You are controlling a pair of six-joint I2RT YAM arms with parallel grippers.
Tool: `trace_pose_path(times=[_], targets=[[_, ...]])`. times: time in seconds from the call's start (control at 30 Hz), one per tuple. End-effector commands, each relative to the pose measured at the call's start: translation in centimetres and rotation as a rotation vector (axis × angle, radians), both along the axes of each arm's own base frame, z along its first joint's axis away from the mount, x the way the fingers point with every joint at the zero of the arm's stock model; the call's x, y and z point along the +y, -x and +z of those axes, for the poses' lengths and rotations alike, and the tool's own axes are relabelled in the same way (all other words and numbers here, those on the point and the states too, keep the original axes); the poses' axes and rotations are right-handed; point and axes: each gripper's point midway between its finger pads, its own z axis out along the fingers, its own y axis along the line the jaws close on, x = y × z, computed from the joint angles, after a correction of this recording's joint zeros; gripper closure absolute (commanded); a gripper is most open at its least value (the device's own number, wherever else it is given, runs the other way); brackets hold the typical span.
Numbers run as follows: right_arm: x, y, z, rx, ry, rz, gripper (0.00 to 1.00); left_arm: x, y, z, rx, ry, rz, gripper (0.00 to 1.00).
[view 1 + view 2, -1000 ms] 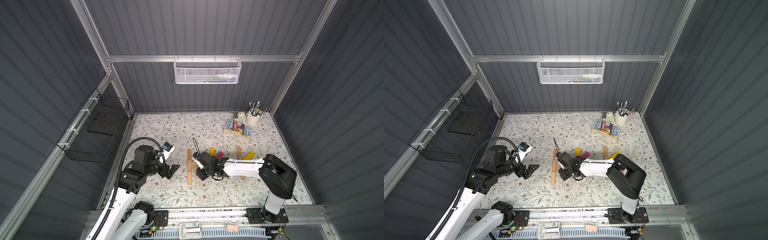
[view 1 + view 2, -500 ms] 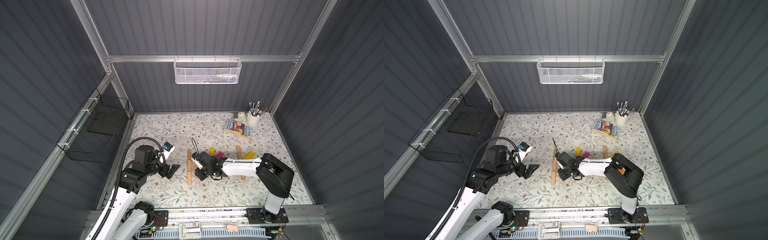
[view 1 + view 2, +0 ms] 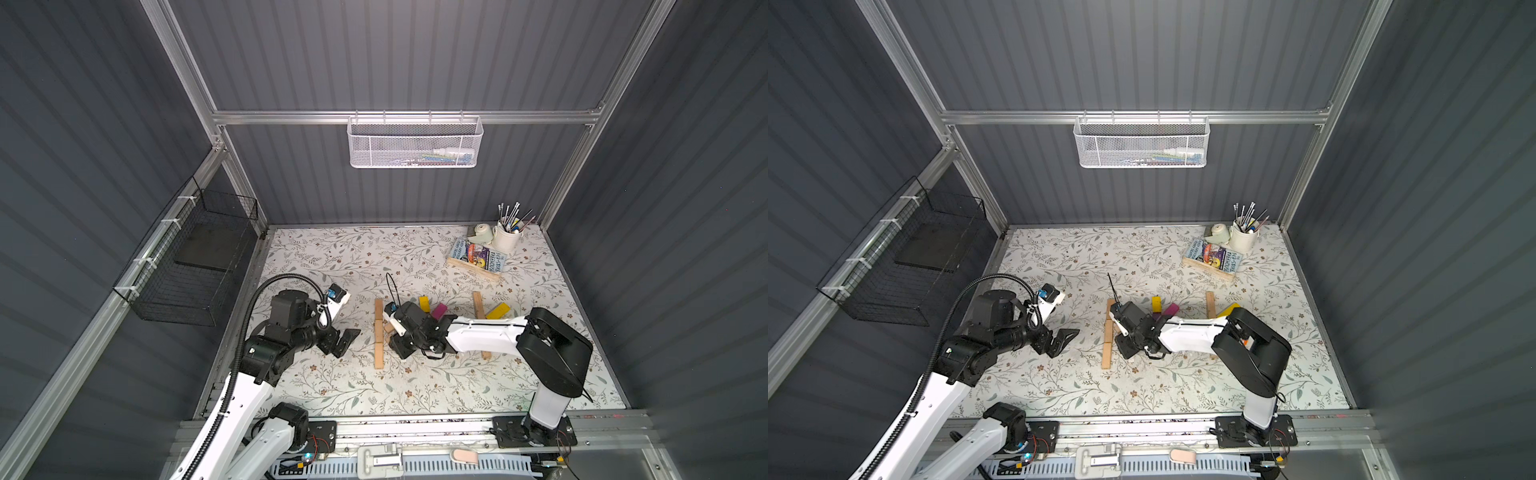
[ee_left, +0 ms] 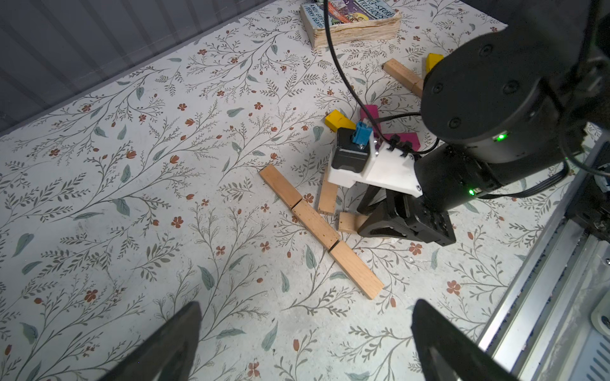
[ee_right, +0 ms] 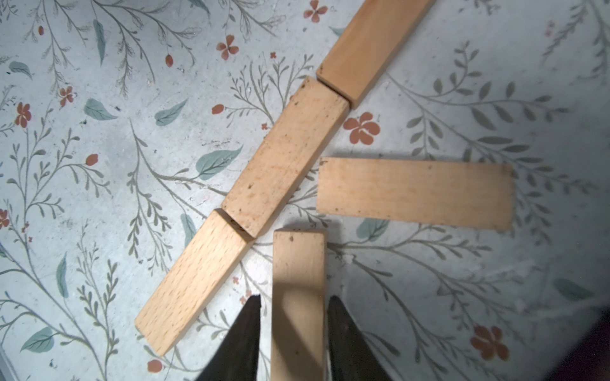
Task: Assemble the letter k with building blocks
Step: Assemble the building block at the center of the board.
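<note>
Three tan building blocks (image 5: 287, 155) lie end to end in a straight line (image 3: 378, 332) (image 3: 1108, 334) on the floral mat. A fourth tan block (image 5: 416, 193) (image 4: 327, 198) lies slanted close to the line's right side. A fifth tan block (image 5: 298, 264) (image 4: 346, 222) lies flat on the mat, its end near the line. My right gripper (image 5: 294, 298) (image 3: 397, 347) straddles it, slightly open, with a thin gap showing at one finger. My left gripper (image 4: 305, 306) (image 3: 345, 336) hovers wide open and holds nothing, left of the line.
Behind the right arm lie a yellow block (image 3: 424, 302), a magenta block (image 3: 439, 309), a tan block (image 3: 478, 303) and another yellow block (image 3: 498, 311). A thick book, pen cup (image 3: 506, 239) and tape roll (image 3: 482, 230) stand at the back right.
My right gripper slid a little left toward the line of blocks and its jaws eased apart around the tan block. The left arm has stayed still.
</note>
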Motion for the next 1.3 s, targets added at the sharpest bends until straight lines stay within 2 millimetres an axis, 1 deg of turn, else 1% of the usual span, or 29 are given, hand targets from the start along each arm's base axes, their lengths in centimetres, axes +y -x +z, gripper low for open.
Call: trace_pose_path(times=[0.0,0.4,0.57,1.27], targets=[[-0.26,-0.14,-0.49,0.001,0.011,-0.002,0.64,-0.18,-0.01,-0.13,-0.006,-0.001,-0.019,0.0],[-0.32,-0.18,-1.45,0.008,0.039,0.005,0.65,-0.16,-0.1,-0.23,-0.001,-0.004,-0.016,0.01],[-0.24,-0.19,-1.45,0.005,0.036,0.009,0.68,-0.14,-0.08,-0.29,-0.001,-0.006,-0.017,0.01],[0.38,-0.48,-1.1,-0.005,0.019,0.017,0.68,-0.13,-0.18,-0.3,-0.001,-0.007,-0.014,0.0]])
